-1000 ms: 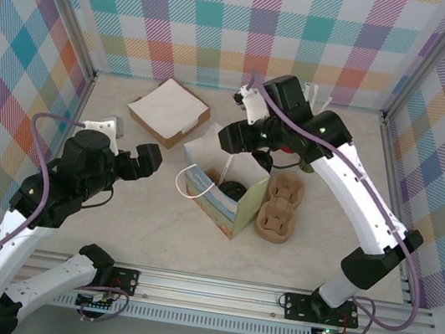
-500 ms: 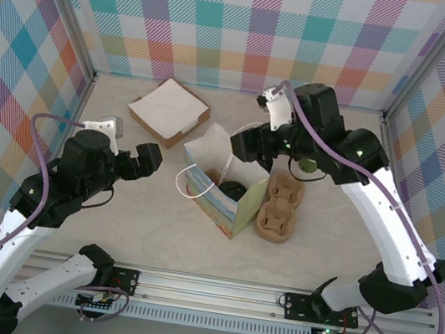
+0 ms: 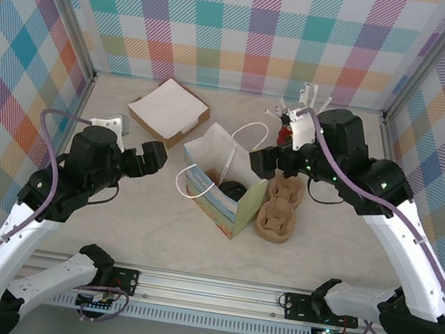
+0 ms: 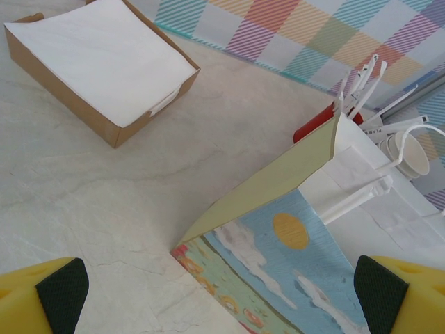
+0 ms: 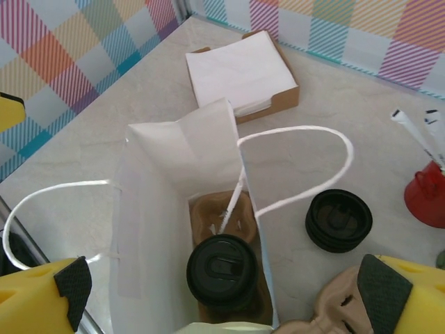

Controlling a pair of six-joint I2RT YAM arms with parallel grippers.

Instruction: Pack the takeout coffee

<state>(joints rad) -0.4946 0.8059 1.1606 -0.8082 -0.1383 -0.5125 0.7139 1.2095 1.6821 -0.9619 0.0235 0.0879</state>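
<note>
Beyond the left pincer [image 4: 221, 289], past the bag [image 4: 292, 271] and off to the right, the cup [image 4: 409, 154] stands on the worktop [image 4: 104, 202]. Its inside is cream, and it is just beside a red cup of straws [image 4: 316, 124]. The left pincer is released, fingers wide apart, holding nothing. The right pincer [image 5: 224, 287] is also released and hangs over the open bag. Below it, a black-lidded cup [image 5: 221, 268] sits in a brown carrier [image 5: 215, 209]. A stack of black lids [image 5: 338, 220] lies outside the bag, to the right. The worktop is pale and marbled, and the walls [image 3: 228, 24] are bright plaid.
</note>
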